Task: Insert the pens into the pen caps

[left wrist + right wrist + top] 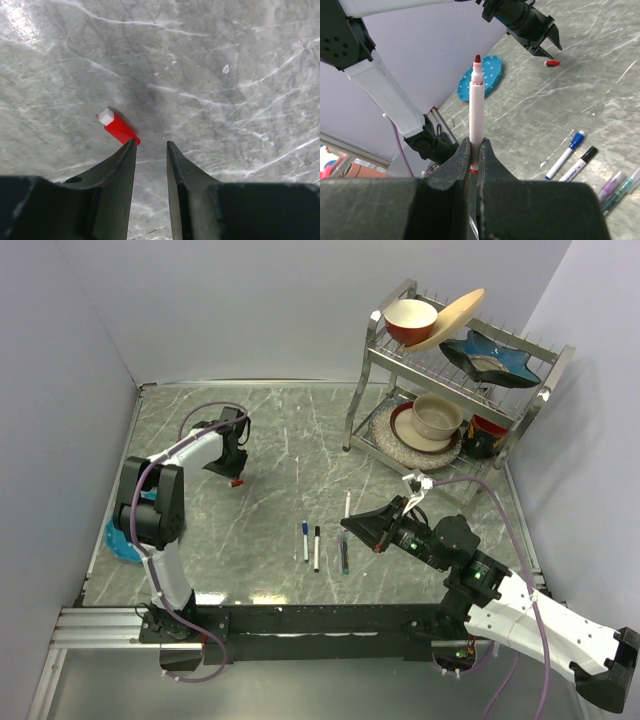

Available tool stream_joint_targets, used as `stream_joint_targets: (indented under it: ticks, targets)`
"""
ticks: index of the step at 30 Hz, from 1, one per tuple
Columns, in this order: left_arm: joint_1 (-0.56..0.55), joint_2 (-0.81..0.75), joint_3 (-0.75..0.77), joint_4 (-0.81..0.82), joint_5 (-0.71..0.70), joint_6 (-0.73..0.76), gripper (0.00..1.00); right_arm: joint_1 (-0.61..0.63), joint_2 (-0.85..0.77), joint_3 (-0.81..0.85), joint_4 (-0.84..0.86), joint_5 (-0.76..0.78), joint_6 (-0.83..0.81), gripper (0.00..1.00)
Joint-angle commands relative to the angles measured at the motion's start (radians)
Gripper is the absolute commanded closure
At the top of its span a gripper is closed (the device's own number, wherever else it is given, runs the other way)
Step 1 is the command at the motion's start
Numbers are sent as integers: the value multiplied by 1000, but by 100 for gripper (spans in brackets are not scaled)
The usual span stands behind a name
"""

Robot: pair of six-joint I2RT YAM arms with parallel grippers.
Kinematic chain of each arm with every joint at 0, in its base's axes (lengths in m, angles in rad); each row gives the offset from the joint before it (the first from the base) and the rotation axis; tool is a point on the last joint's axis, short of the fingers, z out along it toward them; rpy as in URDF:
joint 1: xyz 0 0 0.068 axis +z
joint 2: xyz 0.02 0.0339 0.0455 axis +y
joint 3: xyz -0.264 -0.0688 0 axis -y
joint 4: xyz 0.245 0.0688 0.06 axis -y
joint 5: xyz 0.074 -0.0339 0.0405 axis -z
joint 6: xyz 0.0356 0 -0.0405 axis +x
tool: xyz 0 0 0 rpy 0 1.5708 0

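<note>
Left gripper [150, 144] pointing down, spread beside red cap [118, 128], right gripper [474, 146] raised, pinching red-tipped pen [477, 107]

A grey marble-patterned surface [300, 430] carries a chrome wire two-tier dish rack [358, 400] at far right. Its upper tier holds a red white-lined bowl [410, 320], a tilted tan plate [462, 310] and a blue star-shaped dish [492, 355]. Below, a beige bowl [437, 417] sits on stacked plates [395, 435]. A teal dotted plate [120, 540] lies at the left edge.

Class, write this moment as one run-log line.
left gripper: open, by red cap | right gripper: shut on red-tipped pen | pen uncapped
</note>
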Motion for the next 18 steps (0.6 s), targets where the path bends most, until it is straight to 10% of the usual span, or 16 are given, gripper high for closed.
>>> stream_joint_targets:
  ticks: [1,18]
  targets:
    - [-2,16,38,-40,-14,-67,65,-5,-19,26,-3,31,-36,100]
    - [-4,2,-36,-46,-35,-150,52,-3,-27,26,-25,49,-64,100]
